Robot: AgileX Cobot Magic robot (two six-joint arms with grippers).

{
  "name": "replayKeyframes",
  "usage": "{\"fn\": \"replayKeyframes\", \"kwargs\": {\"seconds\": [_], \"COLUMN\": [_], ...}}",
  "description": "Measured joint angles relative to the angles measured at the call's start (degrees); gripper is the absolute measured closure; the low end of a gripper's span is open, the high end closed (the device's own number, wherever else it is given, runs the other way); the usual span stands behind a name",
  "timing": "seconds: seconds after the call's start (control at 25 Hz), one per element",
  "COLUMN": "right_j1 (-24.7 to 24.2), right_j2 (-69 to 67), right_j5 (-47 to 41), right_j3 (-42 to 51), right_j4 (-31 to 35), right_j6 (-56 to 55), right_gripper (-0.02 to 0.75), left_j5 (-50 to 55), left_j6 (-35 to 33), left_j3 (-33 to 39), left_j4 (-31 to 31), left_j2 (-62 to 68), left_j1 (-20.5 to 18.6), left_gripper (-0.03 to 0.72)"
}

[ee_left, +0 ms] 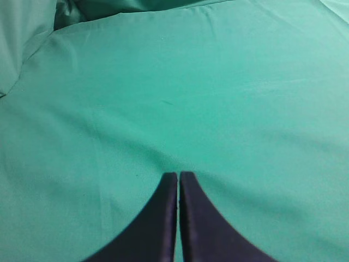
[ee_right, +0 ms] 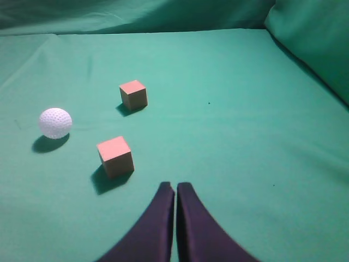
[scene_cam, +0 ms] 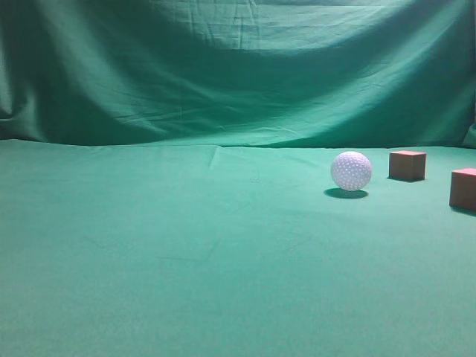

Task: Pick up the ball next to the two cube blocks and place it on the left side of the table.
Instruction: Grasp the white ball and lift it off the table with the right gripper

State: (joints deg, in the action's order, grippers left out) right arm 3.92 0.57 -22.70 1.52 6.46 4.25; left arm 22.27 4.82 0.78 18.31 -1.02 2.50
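The white dimpled ball (scene_cam: 351,171) rests on the green table (scene_cam: 186,260) at the right, and shows at the left of the right wrist view (ee_right: 55,122). Two reddish-brown cubes stand to its right: one farther back (scene_cam: 407,165) (ee_right: 133,94), one at the right edge (scene_cam: 463,188) (ee_right: 115,156). My right gripper (ee_right: 175,187) is shut and empty, above the cloth just right of the nearer cube. My left gripper (ee_left: 178,174) is shut and empty over bare cloth. Neither gripper shows in the exterior view.
A wrinkled green cloth backdrop (scene_cam: 238,74) rises behind the table. Folds of cloth stand at the upper left of the left wrist view (ee_left: 27,43) and the upper right of the right wrist view (ee_right: 311,38).
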Motion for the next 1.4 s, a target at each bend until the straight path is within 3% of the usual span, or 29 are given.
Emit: {"fn": "replayKeyframes", "kwargs": {"seconds": [0.84, 1.04, 1.2, 1.4], "right_j1": [0.00, 0.00, 0.00, 0.00], "right_j2": [0.00, 0.00, 0.00, -3.55], "right_j5": [1.11, 13.07, 26.77, 12.80], "right_j3": [0.00, 0.14, 0.02, -11.56], "right_j4": [-0.10, 10.08, 13.21, 13.47], "right_j6": [1.71, 0.23, -0.38, -0.40], "right_gripper": [0.738, 0.738, 0.738, 0.738], "left_j5": [0.00, 0.00, 0.00, 0.00], "left_j6": [0.00, 0.00, 0.00, 0.00], "left_j3": [0.00, 0.00, 0.00, 0.00], "left_j4": [0.00, 0.00, 0.00, 0.00], "left_j2": [0.00, 0.00, 0.00, 0.00], "left_j1": [0.00, 0.00, 0.00, 0.00], "left_gripper": [0.688, 0.688, 0.688, 0.688]}}
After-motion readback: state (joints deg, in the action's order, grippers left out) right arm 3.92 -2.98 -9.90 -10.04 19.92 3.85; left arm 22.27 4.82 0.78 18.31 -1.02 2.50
